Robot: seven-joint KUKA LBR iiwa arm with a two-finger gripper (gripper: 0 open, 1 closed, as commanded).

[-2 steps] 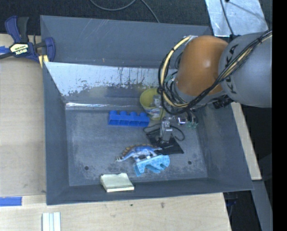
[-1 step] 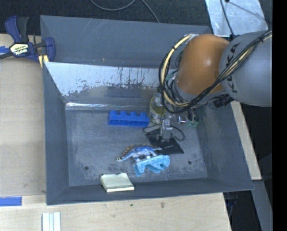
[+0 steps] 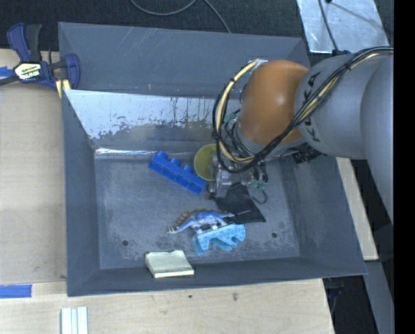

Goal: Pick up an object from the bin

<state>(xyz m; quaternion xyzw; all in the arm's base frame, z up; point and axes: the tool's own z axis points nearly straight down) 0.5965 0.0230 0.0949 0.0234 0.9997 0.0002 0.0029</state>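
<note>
Camera view: gripper, state untellable, between round yellow thing and black sheet.

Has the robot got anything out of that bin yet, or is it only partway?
Partway. Done: the gripper is low in the grey metal bin, between a yellow round object and a black flat piece. In hand: nothing visibly lifted. Left: grasping and lifting; the blue ridged block lies untouched.

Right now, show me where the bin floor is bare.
Bare: the left floor, between the left wall and the blue block; also the right corner past the black piece. Crowded: the middle, around the claw, yellow cup and light blue toy.
</note>
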